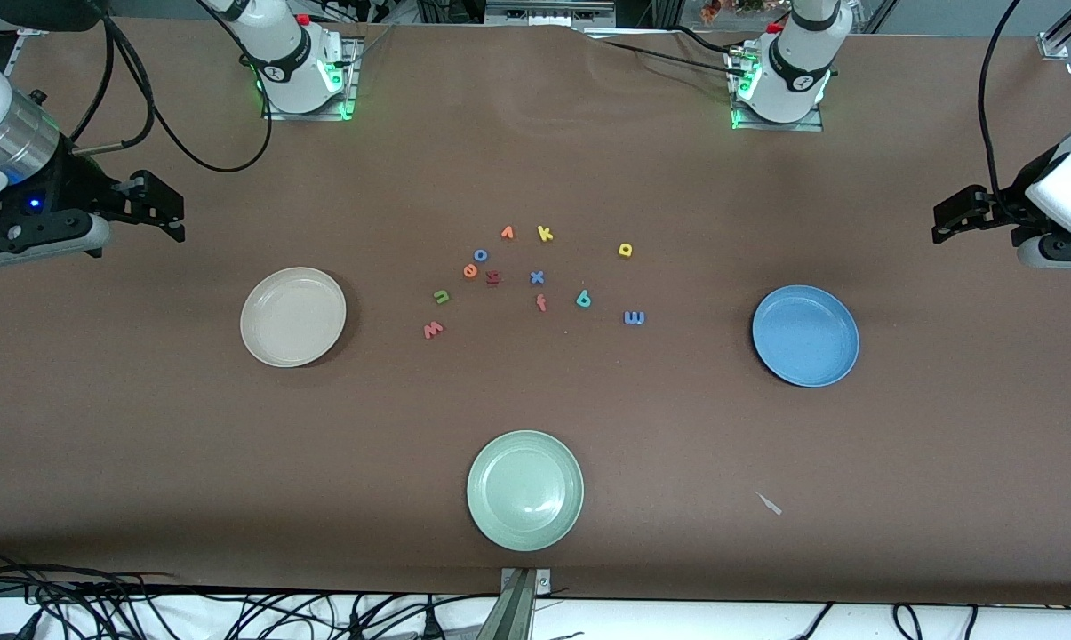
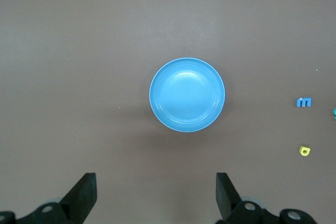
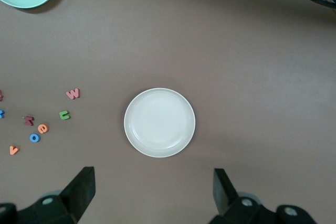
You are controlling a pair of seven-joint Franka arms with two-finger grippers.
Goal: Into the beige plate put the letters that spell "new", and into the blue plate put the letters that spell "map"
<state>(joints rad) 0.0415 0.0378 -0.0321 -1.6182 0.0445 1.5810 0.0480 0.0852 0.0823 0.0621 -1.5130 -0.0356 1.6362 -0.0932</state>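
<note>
- The pale green plate (image 1: 524,502) sits nearest the front camera, mid-worktop, with nothing in it.
- Farther back, the beige plate (image 1: 292,316) lies toward the right arm's end of the worktop (image 1: 144,444) and the blue plate (image 1: 805,335) toward the left arm's end; both hold nothing.
- Between the two plates lie the loose letters. The pinkish-red w (image 1: 433,330), blue m (image 1: 634,317), teal p (image 1: 583,299) and green n (image 1: 441,296) are the nearer ones.
- Farther still are the orange e (image 1: 470,270), the yellow a (image 1: 625,250), a blue x (image 1: 537,277), a blue o (image 1: 480,255), a yellow k (image 1: 545,234) and an orange v (image 1: 507,233).
- The right gripper (image 3: 149,190) hangs over the worktop by the beige plate, jaws spread wide, holding nothing.
- The left gripper (image 2: 155,192) hangs by the blue plate, jaws equally wide and bare.
</note>
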